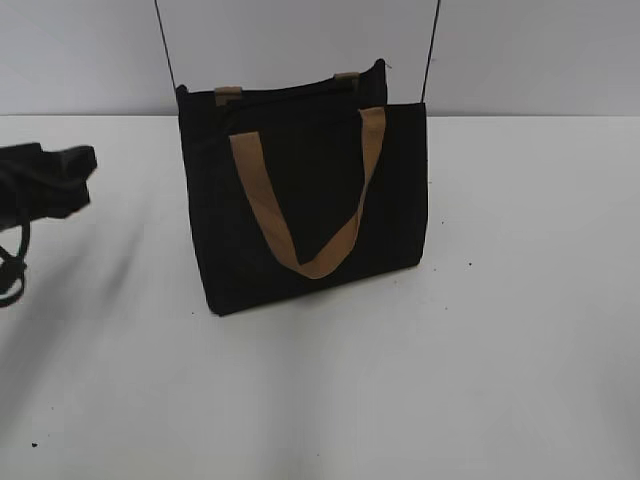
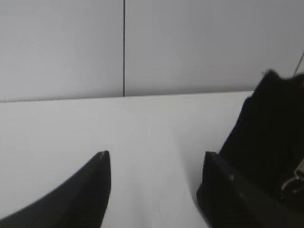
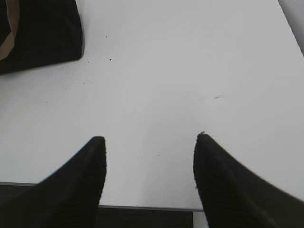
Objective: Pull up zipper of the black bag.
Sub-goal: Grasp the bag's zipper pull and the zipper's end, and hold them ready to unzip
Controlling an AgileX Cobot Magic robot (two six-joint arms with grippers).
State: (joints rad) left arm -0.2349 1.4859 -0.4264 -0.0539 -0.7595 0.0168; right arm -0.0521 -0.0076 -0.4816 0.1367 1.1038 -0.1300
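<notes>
The black bag [image 1: 305, 200] stands upright mid-table, with a tan handle [image 1: 310, 200] hanging down its front and a second tan handle's ends at the top. Thin dark seams in the wall behind run up out of view. The zipper [image 1: 300, 103] lies along the dark top edge; I cannot make out its pull there. My left gripper [image 2: 156, 159] is open and empty, left of the bag's end [image 2: 270, 137], where a small silvery metal piece [image 2: 294, 178] shows. It does not show in the exterior view [image 1: 80, 165]. My right gripper [image 3: 149, 142] is open and empty over bare table, right of the bag's corner [image 3: 42, 33].
The white table [image 1: 500, 350] meets a pale wall [image 1: 520, 50] behind the bag. The table's front edge [image 3: 142, 206] lies just under my right gripper. The left arm's cables [image 1: 15, 260] hang at the far left.
</notes>
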